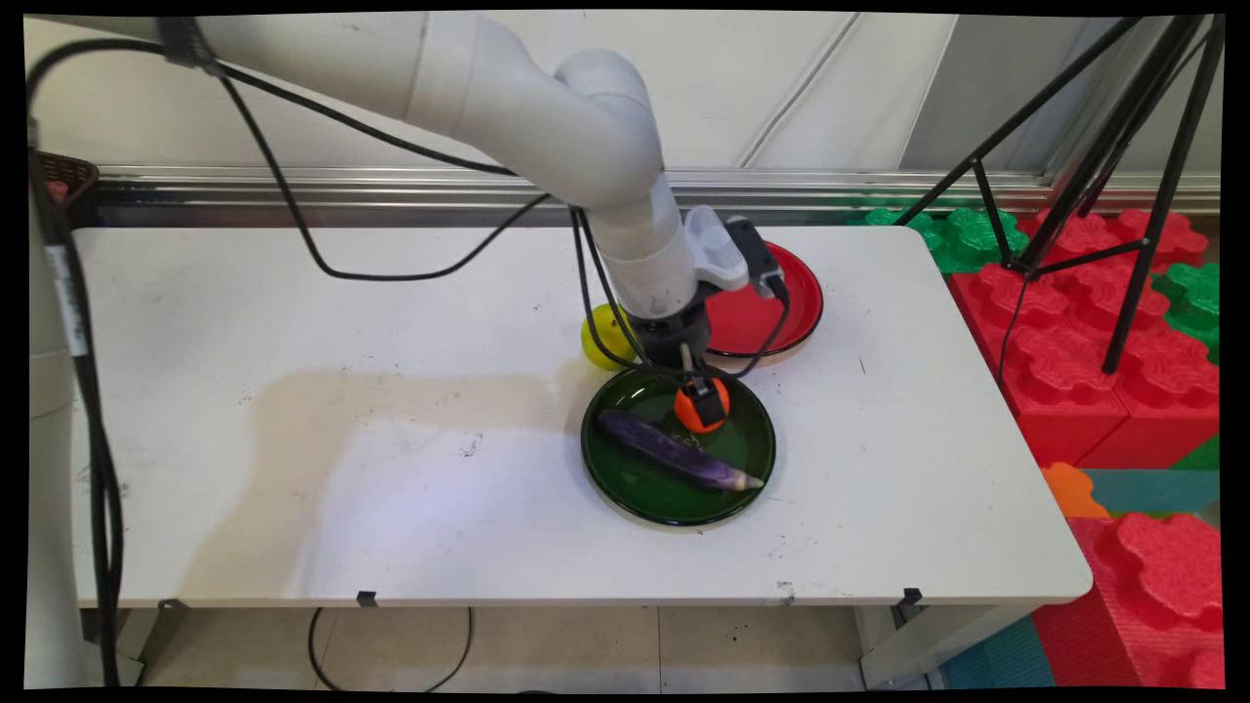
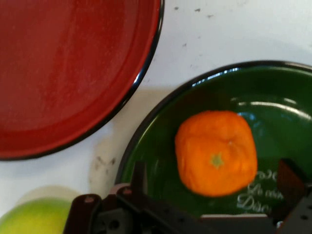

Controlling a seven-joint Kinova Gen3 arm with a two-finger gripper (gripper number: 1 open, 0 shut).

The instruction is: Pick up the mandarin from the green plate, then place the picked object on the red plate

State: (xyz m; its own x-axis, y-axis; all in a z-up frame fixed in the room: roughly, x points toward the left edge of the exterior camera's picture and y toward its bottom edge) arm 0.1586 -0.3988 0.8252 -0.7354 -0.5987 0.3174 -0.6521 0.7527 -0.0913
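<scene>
Right now my hand (image 1: pixel 702 402) sits low over the green plate (image 1: pixel 625 483), fingers spread on either side of the orange (image 2: pixel 216 153) lying on it beside the eggplant (image 1: pixel 676 459), not visibly squeezing it.

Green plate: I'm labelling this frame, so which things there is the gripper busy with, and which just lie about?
With the gripper:
gripper, open, astride the orange
green plate under the orange

Lying about:
eggplant, on the same plate
red plate
yellow-green ball
</scene>
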